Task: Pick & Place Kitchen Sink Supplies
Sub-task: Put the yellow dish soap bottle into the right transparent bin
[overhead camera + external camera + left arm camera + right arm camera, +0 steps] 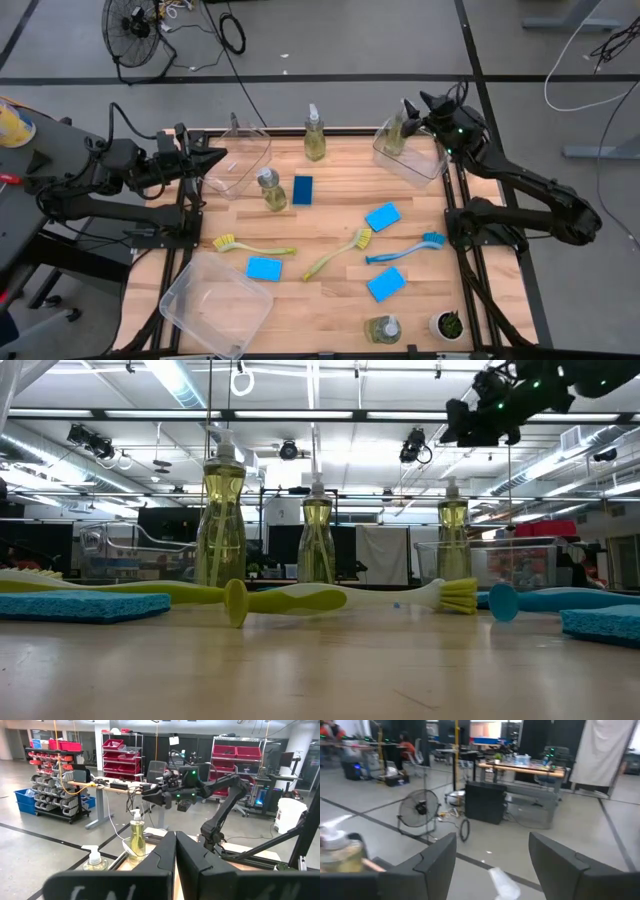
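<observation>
My right gripper (407,108) hangs open above the far-right clear bin (428,166). A soap bottle (396,135) stands upright in that bin, just below the fingers. In the right wrist view a soap bottle's white pump top shows between the two fingers (492,865). Two more soap bottles (314,135) (271,190) stand on the table, and a third (383,328) stands at the near edge. Several blue sponges (382,216), two yellow-green brushes (340,252) (250,245) and a blue brush (405,250) lie flat on the wood. My left gripper (215,160) waits shut at the table's left edge.
A second clear bin (240,160) stands at the far left, right in front of my left gripper. A third (215,305) sits at the near left corner. A small white pot with a plant (447,324) stands at the near right corner.
</observation>
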`<action>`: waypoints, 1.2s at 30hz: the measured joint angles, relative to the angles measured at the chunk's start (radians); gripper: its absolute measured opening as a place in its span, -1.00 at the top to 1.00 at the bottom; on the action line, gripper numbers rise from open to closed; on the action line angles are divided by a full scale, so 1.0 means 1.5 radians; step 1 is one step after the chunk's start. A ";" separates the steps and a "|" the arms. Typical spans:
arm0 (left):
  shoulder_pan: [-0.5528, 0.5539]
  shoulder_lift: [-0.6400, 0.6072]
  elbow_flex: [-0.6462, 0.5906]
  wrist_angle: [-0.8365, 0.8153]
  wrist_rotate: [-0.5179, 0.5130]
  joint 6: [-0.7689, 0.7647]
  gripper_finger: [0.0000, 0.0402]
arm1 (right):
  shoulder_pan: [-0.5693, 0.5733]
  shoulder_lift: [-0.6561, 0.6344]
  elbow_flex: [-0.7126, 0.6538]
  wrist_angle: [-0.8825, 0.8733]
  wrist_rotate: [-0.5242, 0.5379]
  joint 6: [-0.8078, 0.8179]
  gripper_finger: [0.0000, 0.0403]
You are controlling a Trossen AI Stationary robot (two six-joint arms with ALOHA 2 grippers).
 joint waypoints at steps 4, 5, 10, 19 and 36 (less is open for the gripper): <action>0.000 0.000 0.000 0.000 0.000 0.000 0.92 | 0.042 -0.024 0.000 -0.016 0.000 0.000 -0.24; 0.000 0.000 0.000 0.000 0.000 0.000 0.92 | 0.054 -0.027 0.000 -0.016 0.000 0.000 -0.24; 0.000 0.000 0.000 0.000 0.000 -0.001 0.92 | 0.116 -0.029 0.000 -0.016 -0.002 0.036 -0.24; 0.000 0.000 0.000 0.000 0.000 -0.001 0.92 | 0.214 -0.027 0.000 -0.016 0.000 0.089 -0.24; 0.000 0.024 0.001 -0.007 0.000 0.005 0.92 | 0.380 -0.005 0.001 -0.019 0.001 0.132 -0.24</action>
